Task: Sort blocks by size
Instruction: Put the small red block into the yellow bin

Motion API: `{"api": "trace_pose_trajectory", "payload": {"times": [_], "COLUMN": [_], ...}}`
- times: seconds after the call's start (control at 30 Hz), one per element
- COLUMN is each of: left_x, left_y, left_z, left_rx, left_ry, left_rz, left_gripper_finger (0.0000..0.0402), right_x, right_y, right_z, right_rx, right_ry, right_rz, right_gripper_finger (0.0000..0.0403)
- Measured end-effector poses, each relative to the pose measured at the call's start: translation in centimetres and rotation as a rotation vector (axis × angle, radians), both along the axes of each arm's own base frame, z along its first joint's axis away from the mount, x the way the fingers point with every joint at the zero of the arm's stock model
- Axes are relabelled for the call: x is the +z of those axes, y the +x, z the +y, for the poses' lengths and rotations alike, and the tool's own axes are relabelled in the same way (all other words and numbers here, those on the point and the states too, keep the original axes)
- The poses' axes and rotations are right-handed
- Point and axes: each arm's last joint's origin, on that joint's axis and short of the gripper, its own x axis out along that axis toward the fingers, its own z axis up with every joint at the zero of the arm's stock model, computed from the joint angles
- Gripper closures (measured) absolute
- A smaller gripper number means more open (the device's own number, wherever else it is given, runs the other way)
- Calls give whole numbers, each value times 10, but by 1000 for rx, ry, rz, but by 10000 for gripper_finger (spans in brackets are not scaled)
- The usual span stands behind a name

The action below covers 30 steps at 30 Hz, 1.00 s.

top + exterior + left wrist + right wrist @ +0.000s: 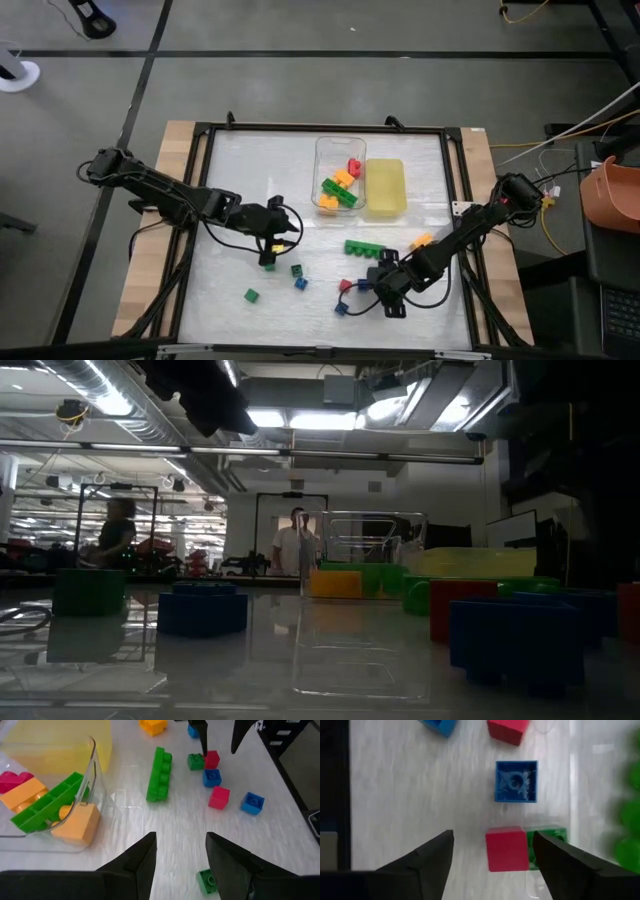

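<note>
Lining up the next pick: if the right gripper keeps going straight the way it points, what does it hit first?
Most likely the red cube, sitting between the open right gripper fingers and touching a green cube. The blue cube lies beyond. Depth is hard to judge.

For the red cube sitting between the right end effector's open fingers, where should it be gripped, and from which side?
Grip the red cube from above, but not across the faces the right end effector now spans: a green cube sits flush against one of them. Turning the wrist to take the other two flat faces looks cleaner; the blue cube stands apart, leaving room there.
</note>
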Motion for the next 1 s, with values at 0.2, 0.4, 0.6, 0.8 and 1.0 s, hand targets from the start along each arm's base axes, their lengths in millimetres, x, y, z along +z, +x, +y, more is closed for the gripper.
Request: {"api": "trace_pose_trajectory", "payload": {"times": [0.2, 0.4, 0.6, 0.8, 1.0], "left_x": [-3, -3, -3, -3, -3], "left_y": [-2, -2, -2, -2, -2], "left_z": [1, 0, 0, 0, 0], "left_rx": [14, 13, 14, 14, 14], "left_ry": [-9, -10, -10, -10, -10], "left_rz": [33, 29, 30, 29, 29], "left_gripper_finger": [245, 245, 245, 245, 245], "right_x": [-7, -19, -23, -24, -27], "right_y": [-2, 2, 3, 3, 1], "right_z": [-2, 1, 2, 1, 1], "right_rx": [4, 7, 11, 10, 12], "right_ry": [-51, -68, -83, -89, -86], "right_rz": [31, 56, 65, 71, 96], "right_gripper_finger": [128, 128, 132, 182, 237]}}
